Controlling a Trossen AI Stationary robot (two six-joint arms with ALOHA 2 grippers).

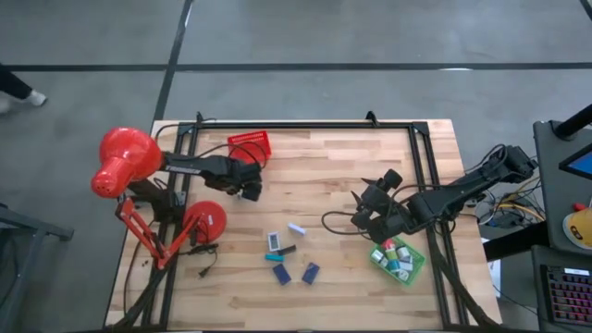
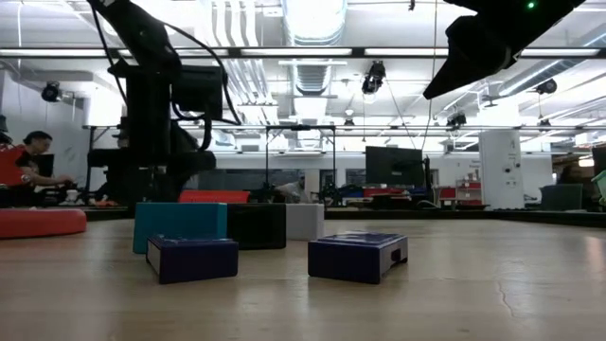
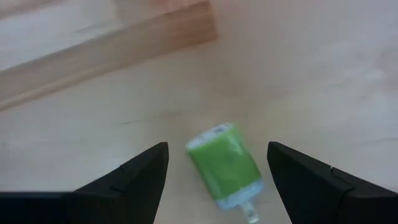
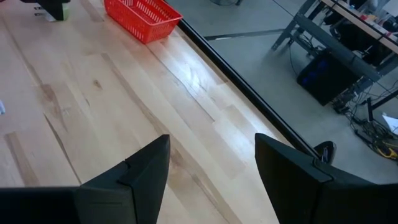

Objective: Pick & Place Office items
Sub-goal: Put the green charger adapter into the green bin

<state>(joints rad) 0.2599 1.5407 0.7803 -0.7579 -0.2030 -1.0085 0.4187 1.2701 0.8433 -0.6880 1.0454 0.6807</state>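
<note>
The table (image 1: pixel 333 185) is pale butcher-block wood with a dark metal frame along its edges, standing on a grey concrete floor marked by dark lines. A big red desk lamp (image 1: pixel 125 166) takes up the left side, its round base (image 1: pixel 208 222) just inside the frame. A red tray (image 1: pixel 250 146) sits at the far edge, left of centre, and a green tray (image 1: pixel 400 259) at the near right holds several small pieces.

The loose office items (image 1: pixel 289 252) lie in a cluster near the middle of the near half: a white block, a teal one, a black one and two navy ones. From table height the two navy blocks (image 2: pixel 358 256) stand nearest, with the teal block (image 2: pixel 180 225) behind.

The left gripper (image 1: pixel 248 188) hangs over the table just near of the red tray, jaws apart, with a green piece (image 3: pixel 225 163) lying on the wood between its fingers (image 3: pixel 137 177) (not clamped). The right gripper (image 1: pixel 363 208) hovers right of centre, jaws apart over bare wood.

Beyond the table is a large open workshop with strip lights, monitors and racks; a person (image 2: pixel 24 170) sits at the far left. White lettering can be seen on the left arm.
</note>
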